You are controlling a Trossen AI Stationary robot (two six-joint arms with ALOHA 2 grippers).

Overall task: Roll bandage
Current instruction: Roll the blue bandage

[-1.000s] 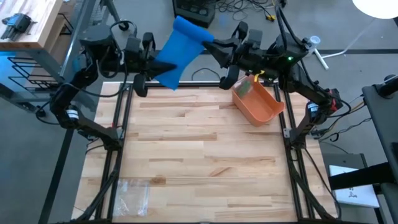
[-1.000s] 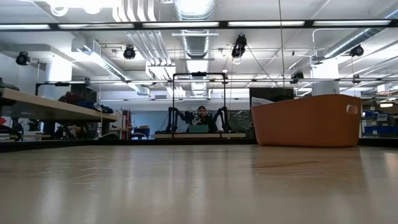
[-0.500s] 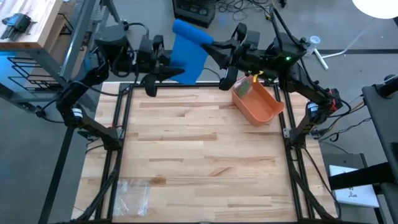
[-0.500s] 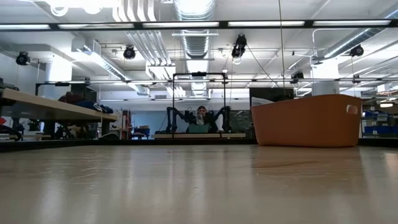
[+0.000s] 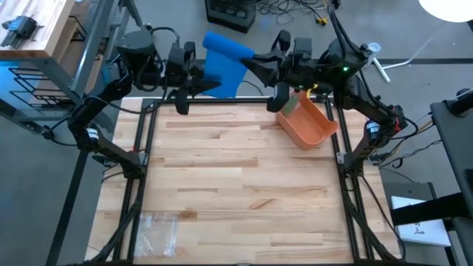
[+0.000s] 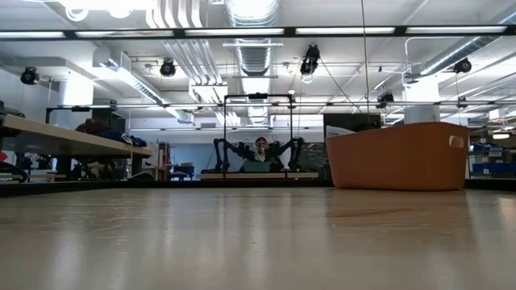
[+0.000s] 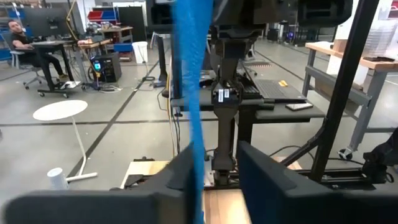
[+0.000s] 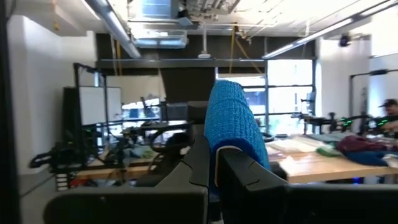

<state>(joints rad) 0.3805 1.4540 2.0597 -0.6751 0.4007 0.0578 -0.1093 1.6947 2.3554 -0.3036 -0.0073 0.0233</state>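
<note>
The blue bandage [image 5: 224,63] hangs in the air beyond the table's far edge, a loose strip with a thicker top end [image 5: 225,43]. My right gripper [image 5: 249,54] reaches level from the right and is shut on that top end. My left gripper [image 5: 207,80] comes from the left at the strip's lower part and stands open. In the left wrist view the strip [image 7: 189,93] hangs edge-on between its fingers [image 7: 221,180], close to one finger [image 7: 183,177]. The low view shows neither arm nor the bandage. My right gripper pinches the bandage's upper end [image 8: 233,118] between its two fingers [image 8: 202,158], and the cloth bulges above them as a fold or roll. The fingers come level from the table's right. The rest of the strip hangs slack below, clear of the table. My left gripper: I cannot tell whether the strip touches its finger.
An orange bin [image 5: 307,122] stands at the table's far right with a green thing [image 5: 290,103] in it; it also fills the right of the low view [image 6: 399,157]. A clear plastic bag [image 5: 159,225] lies near the front left corner. Bare wood lies between.
My left gripper has let go of the bandage's lower part, opened, and moved toward the table's right, closer to the strip. The bandage, spread slanting between both grippers a second ago, now hangs narrower and straighter below my right gripper.
</note>
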